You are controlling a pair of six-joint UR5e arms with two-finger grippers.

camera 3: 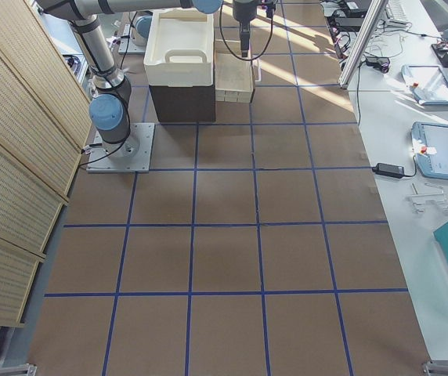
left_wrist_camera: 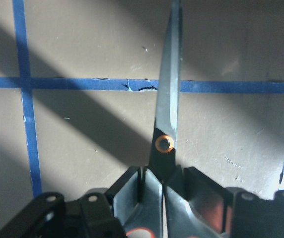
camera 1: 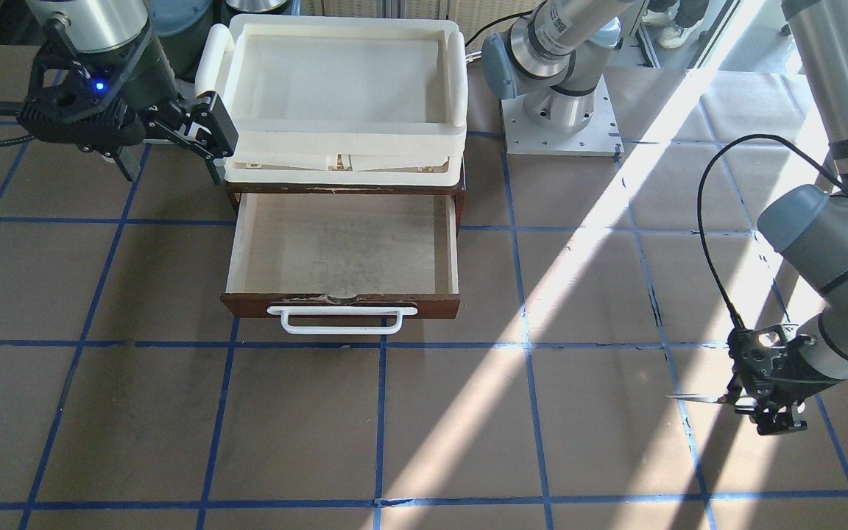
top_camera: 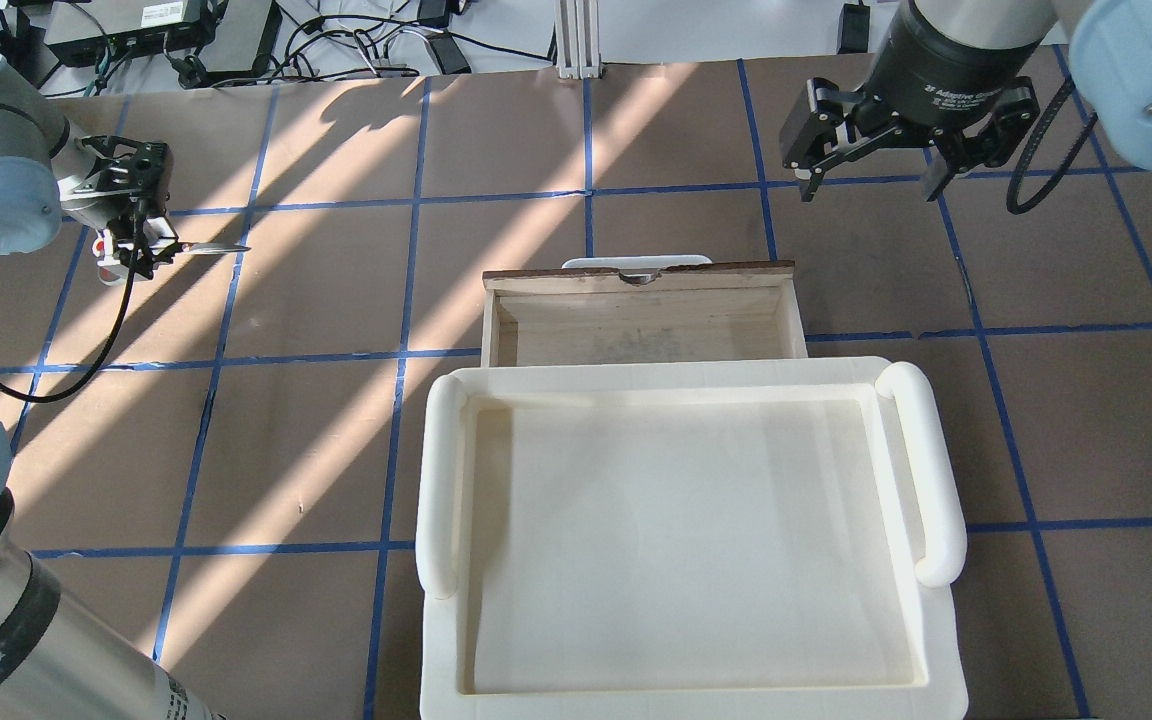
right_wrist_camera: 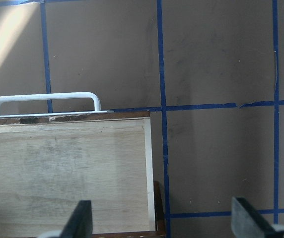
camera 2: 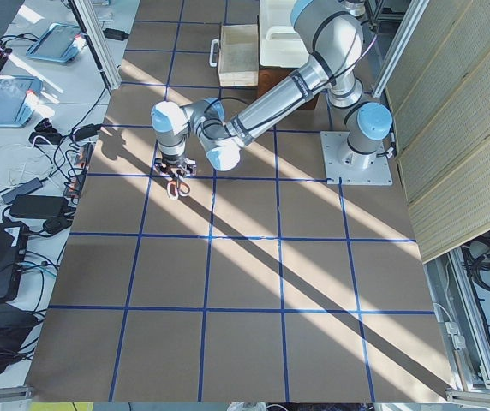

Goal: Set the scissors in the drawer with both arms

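Note:
My left gripper [camera 1: 766, 408] is shut on the handles of the scissors [camera 1: 698, 398] and holds them low over the table, far to the drawer's side. In the left wrist view the grey blades [left_wrist_camera: 169, 114] point away from between my fingers [left_wrist_camera: 132, 191], closed, with red-orange loops at the bottom edge. In the overhead view the scissors [top_camera: 214, 248] stick out of the left gripper [top_camera: 131, 248] toward the drawer. The dark wooden drawer [camera 1: 343, 246] is pulled open, its pale interior bare. My right gripper [camera 1: 170, 151] is open and empty beside the cabinet; its fingertips [right_wrist_camera: 82, 220] hover over the drawer's corner [right_wrist_camera: 62, 168].
A cream-white plastic tray [camera 1: 453, 110] sits on top of the cabinet above the drawer, large in the overhead view [top_camera: 441, 480]. The left arm's base plate [camera 1: 560, 132] stands beside the cabinet. Blue tape lines grid the brown table.

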